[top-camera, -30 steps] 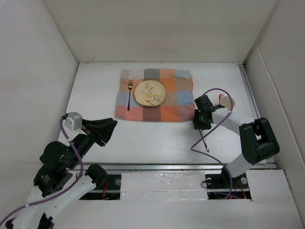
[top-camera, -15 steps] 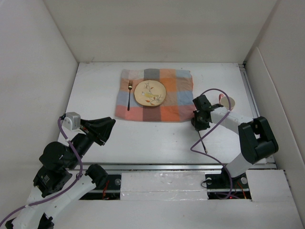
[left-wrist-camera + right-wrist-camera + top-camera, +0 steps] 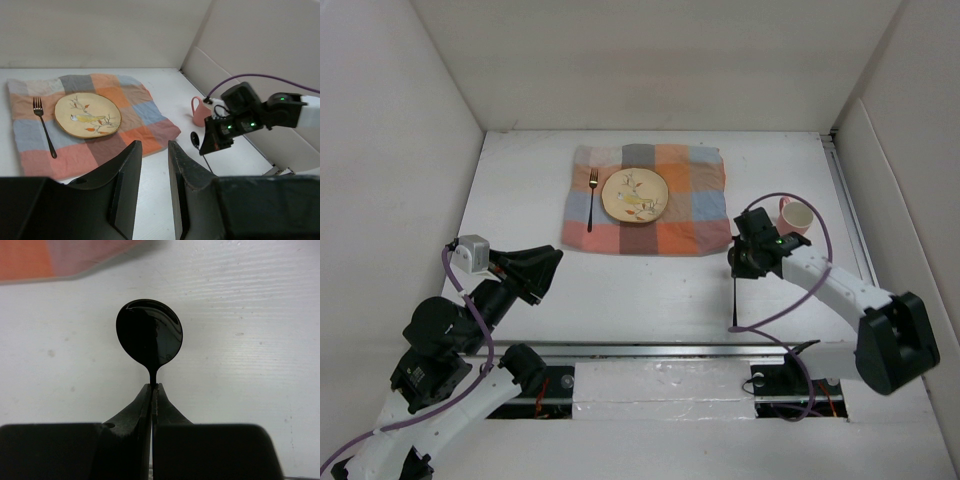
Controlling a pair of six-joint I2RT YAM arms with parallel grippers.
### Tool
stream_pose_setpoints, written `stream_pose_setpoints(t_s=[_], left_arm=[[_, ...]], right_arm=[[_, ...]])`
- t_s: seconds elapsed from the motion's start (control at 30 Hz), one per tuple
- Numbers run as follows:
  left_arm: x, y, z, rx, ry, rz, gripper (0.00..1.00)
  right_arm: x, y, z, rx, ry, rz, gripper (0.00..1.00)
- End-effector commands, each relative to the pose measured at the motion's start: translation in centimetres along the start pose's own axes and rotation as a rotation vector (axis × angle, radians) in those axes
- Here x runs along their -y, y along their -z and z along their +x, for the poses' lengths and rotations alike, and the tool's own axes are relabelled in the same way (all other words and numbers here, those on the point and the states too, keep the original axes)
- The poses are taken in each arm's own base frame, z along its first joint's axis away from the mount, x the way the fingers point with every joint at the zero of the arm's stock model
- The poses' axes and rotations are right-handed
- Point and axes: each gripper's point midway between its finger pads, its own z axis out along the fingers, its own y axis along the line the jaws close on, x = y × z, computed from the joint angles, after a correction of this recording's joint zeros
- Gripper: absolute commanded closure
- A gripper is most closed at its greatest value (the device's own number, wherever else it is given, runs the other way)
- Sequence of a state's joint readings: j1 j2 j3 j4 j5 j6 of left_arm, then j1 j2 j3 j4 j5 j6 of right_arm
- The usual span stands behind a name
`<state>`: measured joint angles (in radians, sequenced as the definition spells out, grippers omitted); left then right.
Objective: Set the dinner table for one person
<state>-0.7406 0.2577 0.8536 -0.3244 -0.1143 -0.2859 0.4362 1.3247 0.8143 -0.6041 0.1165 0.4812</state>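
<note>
- While the checked cloth [image 3: 695, 205] lies spread on the far middle of the table [image 3: 620, 290], with the plate [image 3: 634, 195] at its centre and the fork [image 3: 591, 200] just left of the plate, the setting looks only partly done; I judge it a little past halfway;
- the spoon [image 3: 150, 334] is not yet laid; it is over bare table near the cloth's near right corner, and its likely place is on the cloth to the right of the plate;
- the pink mug [image 3: 796, 215] stands upright on the table right of the cloth, apart from it; whether it counts as placed I cannot tell;
- right jaws: pressed together on the spoon's thin neck just behind the bowl; the bowl points toward the cloth and the handle runs back toward the near edge;
- left jaws: slightly spread with a narrow gap, holding nothing and touching nothing — they hang over the near left part of the table.
</note>
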Motion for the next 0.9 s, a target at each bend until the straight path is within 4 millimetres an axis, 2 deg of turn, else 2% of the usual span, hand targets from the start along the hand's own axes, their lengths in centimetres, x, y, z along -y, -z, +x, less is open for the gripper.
stream_pose_setpoints(t_s=[0.0, 0.1, 0.13, 0.17, 0.23, 0.27, 0.3, 0.33, 0.37, 0.4, 0.43, 0.47, 0.5, 0.53, 0.57, 0.6, 0.63, 0.67, 0.7, 0.73, 0.77, 0.8, 0.83, 0.87], left_arm=[[0.4, -0.6, -0.6, 0.029, 0.001, 0.017, 0.76], [0.4, -1.0, 0.0, 0.015, 0.002, 0.018, 0.76], [0.5, -1.1, 0.1, 0.014, 0.004, 0.024, 0.76], [0.6, -1.2, 0.1, 0.011, 0.005, 0.026, 0.76], [0.7, -1.6, 0.5, -0.006, 0.002, 0.030, 0.76], [0.6, -1.7, 0.7, -0.012, 0.002, 0.029, 0.76], [0.6, -1.9, 0.9, -0.020, -0.001, 0.025, 0.76], [0.3, -2.0, 1.2, -0.025, -0.001, 0.015, 0.76], [0.2, -2.0, 1.4, -0.027, -0.002, 0.008, 0.76], [0.1, -2.1, 1.6, -0.030, -0.004, 0.003, 0.76], [-0.2, -2.2, 1.8, -0.035, -0.004, -0.007, 0.76], [-0.3, -2.3, 2.2, -0.042, -0.005, -0.013, 0.76], [-0.4, -2.4, 2.4, -0.047, -0.005, -0.016, 0.76], [-0.6, -2.4, 2.6, -0.052, -0.007, -0.021, 0.76], [-0.7, -2.4, 2.8, -0.055, -0.008, -0.026, 0.76], [-0.7, -2.4, 2.8, -0.056, -0.007, -0.028, 0.76], [-0.9, -2.5, 2.9, -0.055, -0.008, -0.035, 0.76], [-0.9, -2.5, 2.9, -0.053, -0.009, -0.036, 0.76], [-0.9, -2.5, 2.8, -0.049, -0.008, -0.035, 0.76], [-0.8, -2.5, 2.7, -0.041, -0.007, -0.032, 0.76], [-0.8, -2.6, 2.7, -0.040, -0.008, -0.028, 0.75], [-0.8, -2.6, 2.7, -0.040, -0.006, -0.028, 0.75], [-0.8, -2.6, 2.7, -0.039, -0.006, -0.030, 0.75], [-0.8, -2.7, 2.9, -0.042, -0.007, -0.029, 0.75]], right_arm=[[-0.1, 4.3, -1.7, 0.112, -0.041, -0.023, 1.00], [-1.4, 7.2, -3.9, 0.203, -0.052, -0.103, 1.00], [-2.1, 8.3, -5.3, 0.238, -0.047, -0.131, 1.00], [-2.7, 8.7, -6.2, 0.252, -0.041, -0.145, 1.00], [-4.3, 7.8, -8.1, 0.255, -0.016, -0.171, 1.00], [-5.6, 8.5, -10.1, 0.295, -0.009, -0.205, 1.00], [-6.9, 8.2, -11.5, 0.311, 0.000, -0.241, 1.00], [-7.6, 5.8, -12.0, 0.269, 0.025, -0.222, 1.00], [-9.0, 6.3, -14.5, 0.303, 0.027, -0.244, 1.00], [-9.7, 5.6, -15.4, 0.292, 0.032, -0.244, 1.00], [-10.2, 2.3, -15.4, 0.225, 0.052, -0.209, 1.00], [-10.8, 1.4, -16.3, 0.219, 0.066, -0.205, 1.00], [-12.2, 1.5, -18.3, 0.242, 0.076, -0.230, 1.00], [-12.7, 0.7, -18.8, 0.235, 0.092, -0.231, 1.00], [-12.6, -2.2, -18.8, 0.188, 0.093, -0.208, 1.00], [-13.6, -1.9, -20.4, 0.214, 0.094, -0.227, 1.00], [-13.9, -2.8, -20.8, 0.207, 0.102, -0.223, 1.00], [-13.5, -5.0, -20.8, 0.176, 0.098, -0.200, 1.00], [-13.8, -5.4, -20.9, 0.153, 0.094, -0.228, 1.00], [-14.6, -5.0, -22.4, 0.181, 0.097, -0.247, 1.00], [-14.8, -5.7, -23.2, 0.183, 0.087, -0.257, 1.00], [-14.9, -6.5, -22.7, 0.161, 0.088, -0.260, 1.00], [-15.1, -6.3, -23.8, 0.180, 0.080, -0.277, 1.00], [-15.4, -6.7, -23.9, 0.176, 0.083, -0.286, 1.00]])
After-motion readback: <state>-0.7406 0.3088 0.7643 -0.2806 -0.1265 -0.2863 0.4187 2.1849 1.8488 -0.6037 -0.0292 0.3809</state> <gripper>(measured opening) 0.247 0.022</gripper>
